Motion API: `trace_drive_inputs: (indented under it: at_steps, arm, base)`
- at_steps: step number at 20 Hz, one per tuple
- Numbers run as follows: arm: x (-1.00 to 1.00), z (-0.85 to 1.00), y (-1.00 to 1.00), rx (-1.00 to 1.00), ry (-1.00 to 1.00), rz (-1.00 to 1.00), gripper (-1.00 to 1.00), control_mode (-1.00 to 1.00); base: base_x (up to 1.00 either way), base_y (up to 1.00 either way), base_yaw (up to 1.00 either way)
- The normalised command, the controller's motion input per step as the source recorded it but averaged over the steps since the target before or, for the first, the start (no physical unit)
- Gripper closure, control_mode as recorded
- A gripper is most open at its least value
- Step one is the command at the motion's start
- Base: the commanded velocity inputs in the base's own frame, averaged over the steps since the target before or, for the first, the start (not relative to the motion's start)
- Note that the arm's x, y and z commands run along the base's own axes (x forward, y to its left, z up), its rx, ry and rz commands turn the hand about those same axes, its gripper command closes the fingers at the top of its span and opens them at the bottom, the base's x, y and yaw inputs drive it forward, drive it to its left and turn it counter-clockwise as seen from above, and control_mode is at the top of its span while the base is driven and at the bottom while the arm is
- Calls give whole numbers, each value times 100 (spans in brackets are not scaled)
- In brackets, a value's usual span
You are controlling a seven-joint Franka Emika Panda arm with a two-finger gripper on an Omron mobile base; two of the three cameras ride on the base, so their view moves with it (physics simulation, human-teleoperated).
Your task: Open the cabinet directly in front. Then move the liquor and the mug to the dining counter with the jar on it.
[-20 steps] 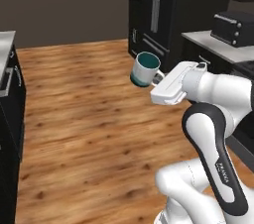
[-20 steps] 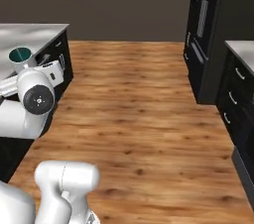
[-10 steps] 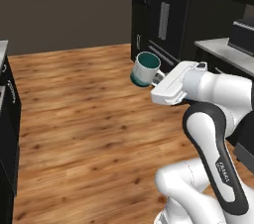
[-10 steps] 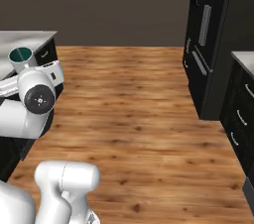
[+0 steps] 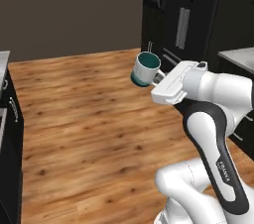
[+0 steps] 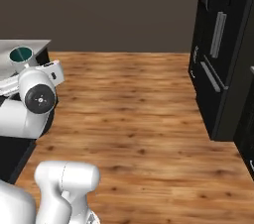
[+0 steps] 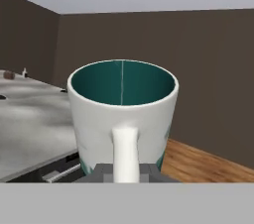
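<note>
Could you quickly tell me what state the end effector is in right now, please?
End effector: closed on the handle of the mug, carrying it upright in the air above the wooden floor.

Mug [image 5: 147, 69]: upright, carried on the claw [image 5: 159, 77] above the floor [image 5: 79, 114], its handle turned back toward the claw, which is clamped on it. Behind and to the right of the mug: 1 tall cabinet block [image 5: 183, 15] against the back wall. To the left of the mug in the hand view: 1 table [image 7: 30, 119], edge nearest the floor.
</note>
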Motion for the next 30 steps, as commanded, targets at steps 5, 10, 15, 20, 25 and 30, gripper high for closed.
trace_drive_inputs:
  at_steps: [5, 10, 15, 20, 25, 30]
  arm:
    - [0, 0, 0, 0, 0, 0, 100, 100]
    - [0, 0, 0, 0, 0, 0, 100, 100]
    - [0, 0, 0, 0, 0, 0, 100, 100]
    - [0, 0, 0, 0, 0, 0, 100, 100]
    - [0, 0, 0, 0, 0, 0, 100, 100]
    - [0, 0, 0, 0, 0, 0, 100, 100]
  base:
    - [100, 51, 0]
    - [100, 51, 0]
    - [100, 52, 0]
    - [100, 45, 0]
    - [100, 45, 0]
    - [100, 32, 1]
